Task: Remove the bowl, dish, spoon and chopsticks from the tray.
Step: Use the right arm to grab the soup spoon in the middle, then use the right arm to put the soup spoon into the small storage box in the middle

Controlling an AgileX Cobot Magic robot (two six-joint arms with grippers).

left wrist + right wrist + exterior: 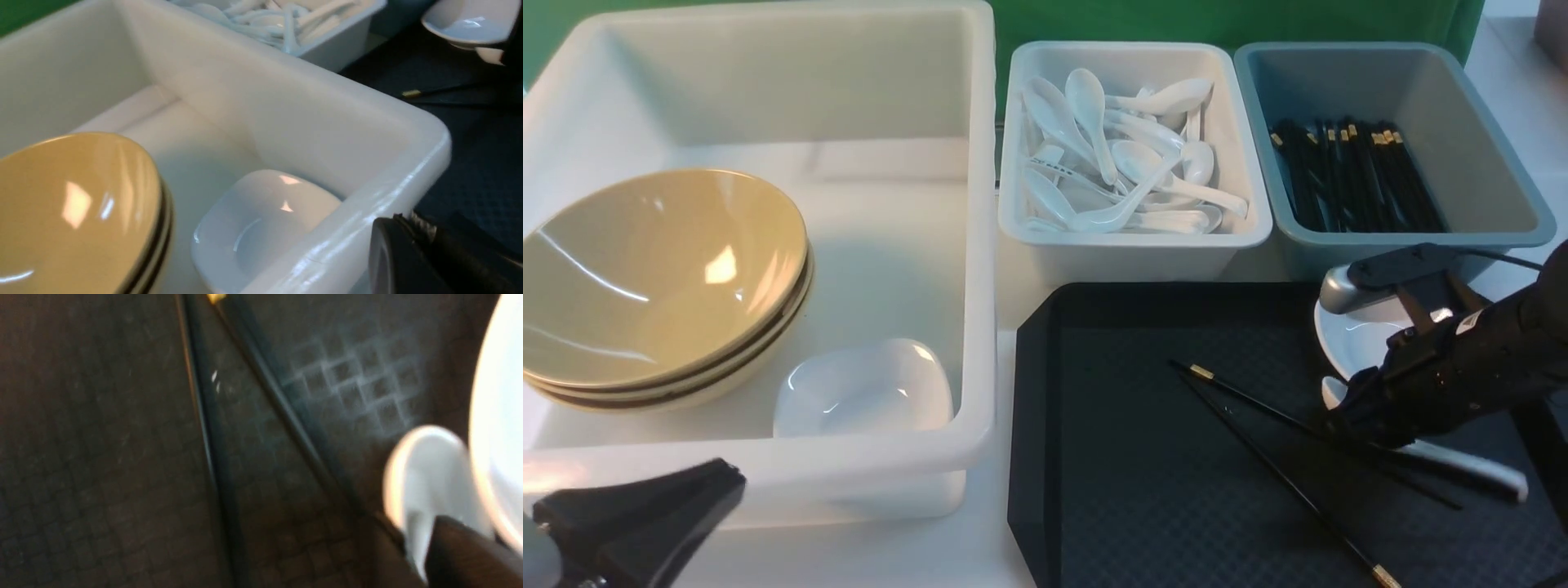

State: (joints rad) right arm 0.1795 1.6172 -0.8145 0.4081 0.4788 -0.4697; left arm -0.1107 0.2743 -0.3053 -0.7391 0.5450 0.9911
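Spotting spoon (pixel 1478 472) lying on tray (pixel 1143 490), handle pointing right and nearward, right gripper (pixel 1339 420) hovering over it, jaws partly open, any movement of them impossible to judge; left gripper (pixel 715 490) pinching shut; white tub (pixel 980 245) holding stacked bowls (pixel 662 269).

Left tool (pixel 727 483) sits closed and raised; right tool (pixel 1343 420) reaches down, jaws parted, any change in the gap unclear.

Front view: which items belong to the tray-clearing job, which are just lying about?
Job: black textured plastic tray; black gold-banded chopsticks, glossy white soup spoon, small white dish on it; topmost tan bowl, already tubbed.
Lying about: lower bowls, tubbed white dish, loose spoons, binned chopsticks.
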